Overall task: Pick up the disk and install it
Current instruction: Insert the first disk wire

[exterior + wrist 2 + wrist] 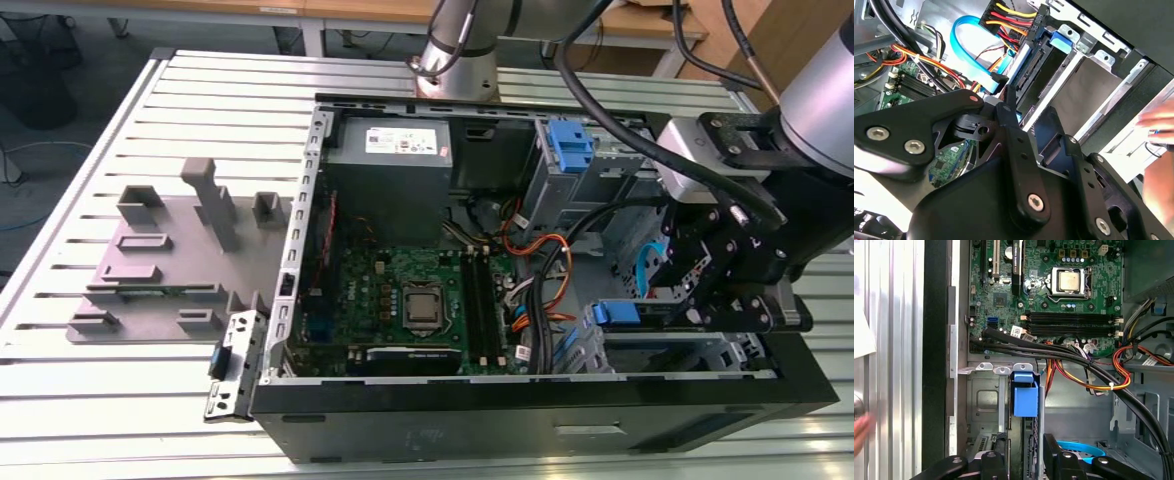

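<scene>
The disk [1024,395] stands on edge in the metal drive bay [984,405] at the case's front corner, its blue carrier tab uppermost. Its connector edge [1030,65] faces the cables in the second wrist view. In the exterior view its blue tab [617,312] shows at the case's lower right. My black gripper [1026,455] straddles the disk, one finger [1003,460] on each flat side, and looks shut on it. The gripper [1031,112] reaches down into the bay beside the case wall, and its body [727,270] hangs over that corner.
Orange, yellow and black cables [1089,375] and a blue ribbon cable [966,50] run close beside the bay. Motherboard [414,300], power supply [400,150] and a blue bracket [571,145] on the upper cage fill the case. A grey fixture plate [160,260] lies on the exterior view's left. A person's hand [1159,130] is near the case.
</scene>
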Controlling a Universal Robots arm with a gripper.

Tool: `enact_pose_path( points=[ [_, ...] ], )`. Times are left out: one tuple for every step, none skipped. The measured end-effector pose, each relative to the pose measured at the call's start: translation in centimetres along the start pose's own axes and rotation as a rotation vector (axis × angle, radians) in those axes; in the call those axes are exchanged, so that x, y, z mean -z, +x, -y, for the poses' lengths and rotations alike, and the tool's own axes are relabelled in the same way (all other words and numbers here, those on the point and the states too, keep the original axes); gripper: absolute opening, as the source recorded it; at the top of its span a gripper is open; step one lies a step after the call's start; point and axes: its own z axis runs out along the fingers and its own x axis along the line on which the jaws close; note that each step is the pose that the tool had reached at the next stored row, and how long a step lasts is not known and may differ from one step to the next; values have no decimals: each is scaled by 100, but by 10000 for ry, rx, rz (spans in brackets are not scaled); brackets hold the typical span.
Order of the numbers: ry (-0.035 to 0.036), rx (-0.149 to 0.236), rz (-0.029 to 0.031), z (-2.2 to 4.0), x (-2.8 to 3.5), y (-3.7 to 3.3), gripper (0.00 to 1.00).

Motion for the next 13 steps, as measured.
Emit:
enact_pose_path(
  points=[
    [4,-1,0,-3,0,0,42],
    [11,0,-4,-3,1,0,42],
    [12,0,-3,-3,1,0,42],
    [12,0,-3,-3,0,0,42],
    [12,0,-3,-3,0,0,42],
    [12,0,-3,-3,0,0,42],
    [12,0,-3,-3,0,0,42],
    [12,0,-4,-3,0,0,42],
    [12,0,-4,-3,0,0,42],
    [12,0,-4,-3,0,0,42],
    [12,0,-4,-3,0,0,42],
    [12,0,-4,-3,1,0,42],
    [12,0,-6,-3,6,0,42]
  ],
)
